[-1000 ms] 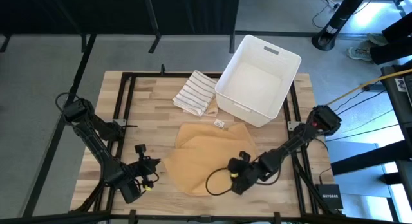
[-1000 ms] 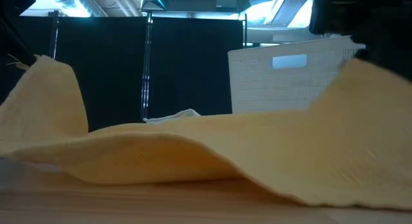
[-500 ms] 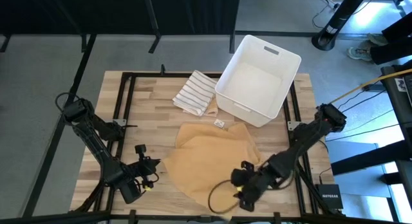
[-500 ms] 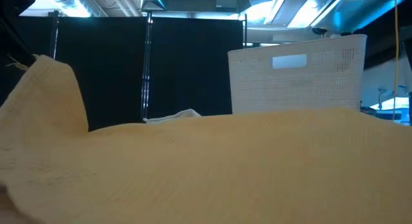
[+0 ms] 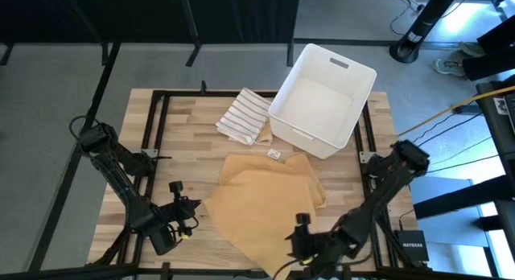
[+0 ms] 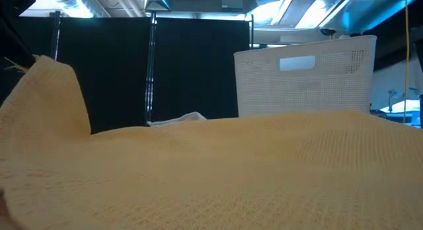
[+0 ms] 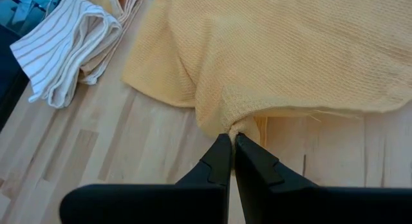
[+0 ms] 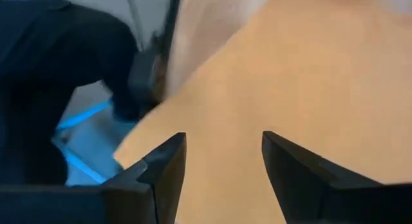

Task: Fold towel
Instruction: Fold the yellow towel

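- Left wrist view: left gripper (image 7: 230, 138) pinched tight on yellow towel (image 7: 270, 50) corner (cloth bunched at the tips).
- Right gripper (image 8: 222, 161) half open, holding nothing, near table (image 5: 185, 127) front edge.

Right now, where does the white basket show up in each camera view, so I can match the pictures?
High view: white basket at upper centre-right, on the table's far edge.
Low view: white basket upright at right, behind the yellow towel.
Left wrist view: not in it.
Right wrist view: not in it.
Shared landmark: the striped cloth.
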Motion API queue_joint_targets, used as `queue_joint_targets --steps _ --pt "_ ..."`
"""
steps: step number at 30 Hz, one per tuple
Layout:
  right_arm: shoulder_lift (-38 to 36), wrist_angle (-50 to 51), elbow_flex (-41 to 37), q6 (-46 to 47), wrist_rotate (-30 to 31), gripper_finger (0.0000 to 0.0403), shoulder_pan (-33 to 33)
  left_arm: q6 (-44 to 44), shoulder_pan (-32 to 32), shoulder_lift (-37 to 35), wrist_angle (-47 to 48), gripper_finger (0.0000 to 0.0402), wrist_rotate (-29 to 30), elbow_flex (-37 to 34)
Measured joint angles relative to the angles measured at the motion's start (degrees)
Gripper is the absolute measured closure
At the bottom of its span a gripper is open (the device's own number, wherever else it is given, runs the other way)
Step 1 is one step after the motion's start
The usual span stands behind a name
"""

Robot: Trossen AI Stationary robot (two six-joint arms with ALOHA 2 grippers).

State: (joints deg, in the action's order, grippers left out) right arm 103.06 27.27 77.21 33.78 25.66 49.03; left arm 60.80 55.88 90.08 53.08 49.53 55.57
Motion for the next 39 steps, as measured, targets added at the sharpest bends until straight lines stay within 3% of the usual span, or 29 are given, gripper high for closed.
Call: queue_joint_targets --steps 4,11,22,31,34,39 --pt "7.00 -9.87 -0.02 -6.20 -8.90 0.0196 0.11 -0.06 0.00 -0.04 -0.01 0.0396 0.01 0.00" --pt "17.00 -20.72 0.90 -15.64 -13.08 0.0197 0.70 -0.13 0.00 -0.04 0.01 0.0396 0.02 0.00" --pt "19.68 -11.37 4.63 -22.00 -16.08 0.0251 0.99 -0.11 0.00 -0.04 -0.01 0.0396 0.05 0.00" --pt "21.19 -10.15 4.87 -29.53 -14.97 0.0261 0.92 0.28 0.01 -0.04 -0.05 0.0396 0.03 0.00" --pt "21.28 -10.41 4.86 -29.33 -13.29 0.0288 1.00 0.28 0.00 -0.04 -0.07 0.0396 0.03 0.00" --pt "21.67 -10.94 5.44 -26.01 -12.77 0.0377 0.92 0.31 0.00 -0.04 -0.15 0.0396 0.02 0.00"
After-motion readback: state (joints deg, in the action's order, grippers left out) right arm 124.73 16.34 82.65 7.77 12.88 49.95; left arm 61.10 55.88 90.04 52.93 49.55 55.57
